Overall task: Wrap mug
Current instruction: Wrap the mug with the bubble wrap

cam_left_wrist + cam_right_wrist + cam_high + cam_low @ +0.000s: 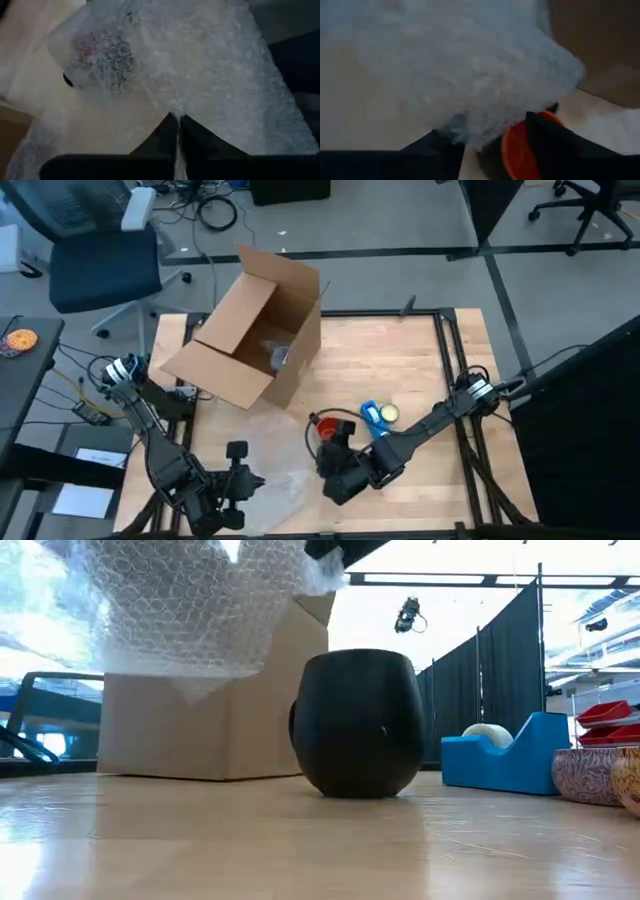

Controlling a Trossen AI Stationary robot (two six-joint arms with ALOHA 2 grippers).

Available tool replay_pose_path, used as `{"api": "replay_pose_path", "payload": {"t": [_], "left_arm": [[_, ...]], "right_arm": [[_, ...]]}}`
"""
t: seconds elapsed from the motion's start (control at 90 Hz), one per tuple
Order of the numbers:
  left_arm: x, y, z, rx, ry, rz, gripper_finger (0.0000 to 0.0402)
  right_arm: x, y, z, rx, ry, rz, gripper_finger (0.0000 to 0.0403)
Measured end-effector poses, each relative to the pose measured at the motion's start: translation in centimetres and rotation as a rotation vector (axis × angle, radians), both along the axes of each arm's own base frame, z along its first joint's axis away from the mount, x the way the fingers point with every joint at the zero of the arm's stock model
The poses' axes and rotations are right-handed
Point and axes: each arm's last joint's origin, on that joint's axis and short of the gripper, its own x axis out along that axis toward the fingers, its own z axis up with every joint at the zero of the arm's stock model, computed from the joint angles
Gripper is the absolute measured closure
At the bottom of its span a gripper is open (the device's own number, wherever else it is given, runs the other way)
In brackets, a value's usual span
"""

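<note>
1. Overhead, left gripper (pixel 243 480) sits at the near edge of the wooden table (pixel 420 370), pinching the bubble wrap (pixel 285 485) that spreads toward the right gripper (pixel 325 448). The mug (pixel 322 426), black with an orange inside, stands just beside the right gripper, in front of the open cardboard box (pixel 255 330). A blue tape dispenser (pixel 375 417) lies beside the mug.
2. Table-level view alone shows the mug (pixel 358 723) upright on the wood, unwrapped, with the bubble wrap (pixel 180 610) held up above it; the box (pixel 200 725) and dispenser (pixel 505 762) stand behind, black curtains beyond.
3. Left wrist view: fingers closed on the wrap (pixel 190 70).
4. Right wrist view: fingers open around the wrap's edge and the mug's orange rim (pixel 517 150).
5. Overhead also shows an office chair (pixel 95 250) on the floor.
</note>
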Motion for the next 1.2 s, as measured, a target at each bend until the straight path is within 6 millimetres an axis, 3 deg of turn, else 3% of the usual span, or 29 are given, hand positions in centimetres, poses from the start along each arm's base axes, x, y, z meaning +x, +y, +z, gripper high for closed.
{"api": "replay_pose_path", "payload": {"t": [0.244, 0.556, 0.833, 0.978, 1.1, 1.2], "left_arm": [[0.0, -0.1, 0.0, -0.004, 0.004, -0.011, 0.0402], [-0.2, 0.2, -0.3, -0.008, 0.031, 0.028, 0.0391], [-0.8, 1.1, -0.7, 0.039, 0.081, 0.107, 0.0338], [-0.7, 1.1, -0.7, 0.044, 0.065, 0.114, 0.0306], [-0.8, 1.1, -0.7, 0.045, 0.066, 0.114, 0.0282], [-0.7, 1.1, -0.7, 0.037, 0.073, 0.110, 0.0269]], "right_arm": [[-0.5, -0.3, 0.3, -0.266, -0.019, -0.023, 0.0392], [-0.8, -0.2, 1.0, -0.618, -0.026, -0.030, 0.0402], [-0.6, 0.2, 3.1, -0.677, -0.022, 0.012, 0.0403], [-0.5, 0.3, 3.3, -0.692, 0.009, 0.060, 0.0403], [-0.5, 0.2, 3.8, -0.819, 0.046, 0.053, 0.0403], [-0.4, -0.2, 5.6, -0.932, 0.060, 0.007, 0.0403]]}}
